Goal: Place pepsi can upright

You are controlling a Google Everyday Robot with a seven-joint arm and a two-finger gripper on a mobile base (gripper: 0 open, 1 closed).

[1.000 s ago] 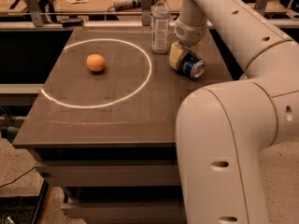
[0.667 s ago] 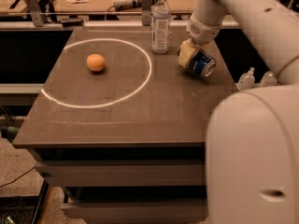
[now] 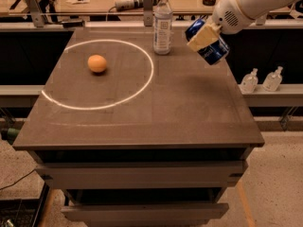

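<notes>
The blue pepsi can (image 3: 210,45) hangs tilted in the air above the right rear part of the dark table (image 3: 142,108). My gripper (image 3: 204,36) comes in from the upper right on a white arm and is shut on the pepsi can, its tan finger pads (image 3: 200,38) pressed on the can's side. The can is clear of the table top, to the right of the water bottle.
A clear plastic water bottle (image 3: 163,23) stands upright at the table's rear middle. An orange (image 3: 97,63) lies inside a white circle (image 3: 102,74) marked on the left half. Two small bottles (image 3: 260,80) stand on a ledge to the right, beyond the table edge.
The can lay on its side on the table in the gripper; now it is lifted into the air, and the arm has drawn back to the upper right.
</notes>
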